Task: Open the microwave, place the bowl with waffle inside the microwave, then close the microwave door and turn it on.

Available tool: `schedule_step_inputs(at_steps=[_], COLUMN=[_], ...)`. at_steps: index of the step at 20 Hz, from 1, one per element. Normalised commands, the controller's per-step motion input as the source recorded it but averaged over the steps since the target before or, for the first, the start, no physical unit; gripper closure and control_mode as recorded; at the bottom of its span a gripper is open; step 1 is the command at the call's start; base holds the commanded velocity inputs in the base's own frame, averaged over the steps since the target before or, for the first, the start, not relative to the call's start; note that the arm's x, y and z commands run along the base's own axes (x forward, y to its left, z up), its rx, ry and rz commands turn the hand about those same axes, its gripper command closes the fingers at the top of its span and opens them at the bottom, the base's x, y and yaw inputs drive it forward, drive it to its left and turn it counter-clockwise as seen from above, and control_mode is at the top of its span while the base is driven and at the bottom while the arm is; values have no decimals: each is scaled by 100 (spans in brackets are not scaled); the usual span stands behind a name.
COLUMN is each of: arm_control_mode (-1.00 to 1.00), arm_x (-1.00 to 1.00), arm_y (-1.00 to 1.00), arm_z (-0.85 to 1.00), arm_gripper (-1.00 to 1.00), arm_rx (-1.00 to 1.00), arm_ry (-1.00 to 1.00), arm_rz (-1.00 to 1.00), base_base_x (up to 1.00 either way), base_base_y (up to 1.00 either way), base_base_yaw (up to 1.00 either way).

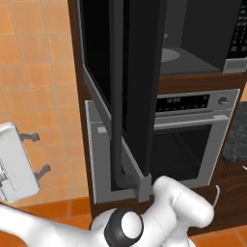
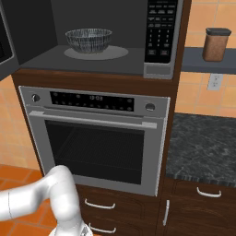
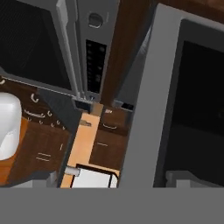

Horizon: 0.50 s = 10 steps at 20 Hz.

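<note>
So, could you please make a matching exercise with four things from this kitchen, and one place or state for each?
Things:
1. microwave door
2. bowl
3. oven
4. brown jar

Places or states:
A. on the shelf at the right
B. swung open
C. on the round plate inside the microwave
D. shut, directly below the microwave

Pairs: 1-B, 2-C, 3-D, 4-A

one microwave [image 2: 159, 37], one bowl [image 2: 88, 40], one oven [image 2: 97, 138], one jar [image 2: 216, 44]
</note>
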Motion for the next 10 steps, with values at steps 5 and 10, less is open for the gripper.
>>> schedule_step_inputs(at_steps=[5,10], arm_control_mode=[-100,-100], arm_x=[0,-4], arm_y=[-45,-15], arm_z=[9,19], arm_gripper=[-100,-100], arm_rx=[3,0], arm_ry=[-3,0], arm_rz=[10,14], base_base_x=[0,0], base_base_y=[0,0], base_base_yaw=[0,0])
